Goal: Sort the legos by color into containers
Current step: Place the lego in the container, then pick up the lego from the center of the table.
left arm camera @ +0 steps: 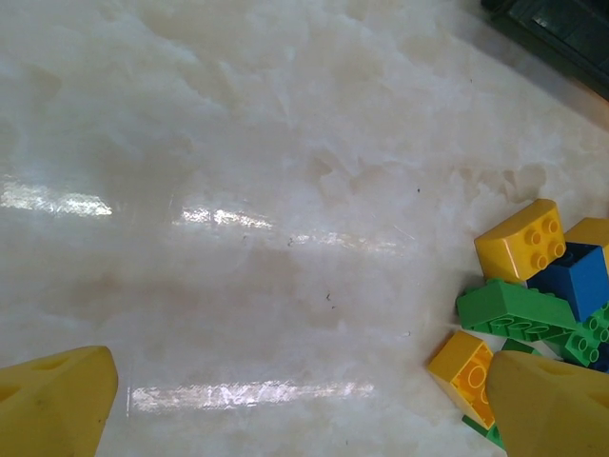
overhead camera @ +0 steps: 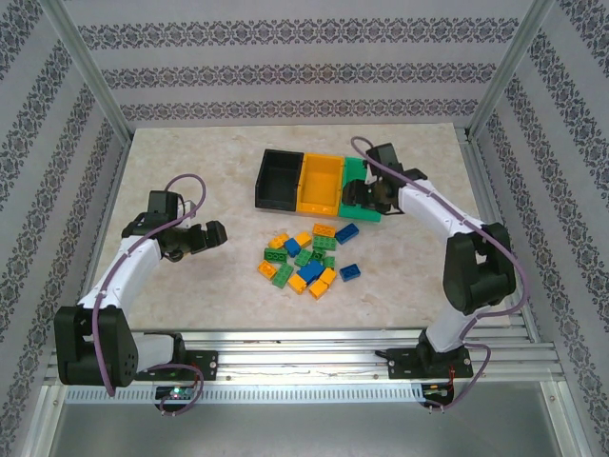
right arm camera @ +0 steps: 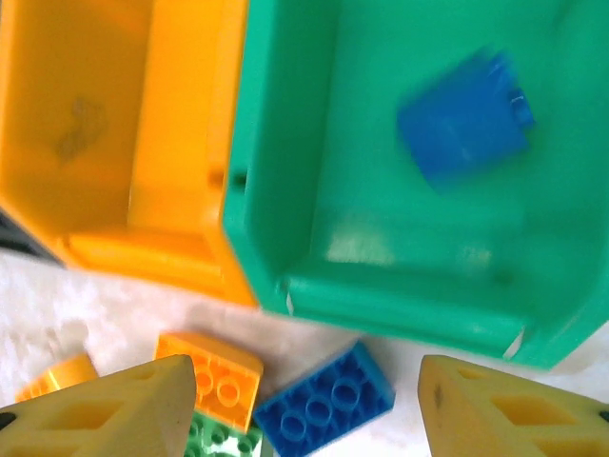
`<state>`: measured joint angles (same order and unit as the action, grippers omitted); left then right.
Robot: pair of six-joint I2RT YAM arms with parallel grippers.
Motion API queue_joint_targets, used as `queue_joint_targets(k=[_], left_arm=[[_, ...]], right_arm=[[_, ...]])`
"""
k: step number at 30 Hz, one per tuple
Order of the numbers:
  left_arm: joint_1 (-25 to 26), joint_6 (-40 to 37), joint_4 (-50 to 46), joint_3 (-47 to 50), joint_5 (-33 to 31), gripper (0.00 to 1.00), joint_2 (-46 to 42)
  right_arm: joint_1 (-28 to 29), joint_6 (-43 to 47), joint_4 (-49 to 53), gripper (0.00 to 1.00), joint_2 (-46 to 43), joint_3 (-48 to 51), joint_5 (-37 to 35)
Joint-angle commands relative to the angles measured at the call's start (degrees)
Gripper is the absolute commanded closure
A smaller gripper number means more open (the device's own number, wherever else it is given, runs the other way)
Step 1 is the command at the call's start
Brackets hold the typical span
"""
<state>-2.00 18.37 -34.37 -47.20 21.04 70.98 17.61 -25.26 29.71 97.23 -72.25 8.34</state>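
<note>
I record the left arm (overhead camera: 128, 271) and right arm (overhead camera: 433, 205) as matching: white link shells between black joint housings, each on a black base block (overhead camera: 90, 343). A grey-purple cable (overhead camera: 186, 181) loops along each arm. The left gripper (overhead camera: 211, 234) and right gripper (overhead camera: 362, 198) bodies are black. Wrist cameras show me the left fingers (left arm camera: 57, 400) as blunt yellow wedges; the right fingers (right arm camera: 105, 409) match, with moulded recesses.

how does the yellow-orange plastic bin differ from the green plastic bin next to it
Contents: a blurred blue brick shows inside the green plastic bin, while the yellow-orange plastic bin shows no brick.
Position: the yellow-orange bin sits in the middle of the row, and the green bin sits at its right end.
Both are open-top rectangular bins, joined side by side.
</note>
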Motion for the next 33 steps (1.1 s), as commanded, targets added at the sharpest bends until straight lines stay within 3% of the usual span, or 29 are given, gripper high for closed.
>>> queue_joint_targets(k=[1, 10, 18, 33], left_arm=[[-0.68, -0.88, -1.93, -0.64, -0.03, 0.01, 0.17], [-0.68, -0.36, -1.93, -2.11, 2.06, 0.0, 3.29], [-0.68, -0.53, -2.37, -0.82, 0.37, 0.01, 0.79], [-0.69, -0.81, -2.24, -1.24, 0.03, 0.01, 0.48]], right_arm=[[2.21, 0.91, 1.18, 0.37, -3.87, 5.68, -0.1], [8.43, -3.81, -2.4, 0.37, -5.6, 15.19, 0.03], [14.59, -3.22, -1.24, 0.38, 4.26, 7.94, 0.1], [16.02, -5.15, 1.37, 0.27, 13.9, -1.06, -3.21]])
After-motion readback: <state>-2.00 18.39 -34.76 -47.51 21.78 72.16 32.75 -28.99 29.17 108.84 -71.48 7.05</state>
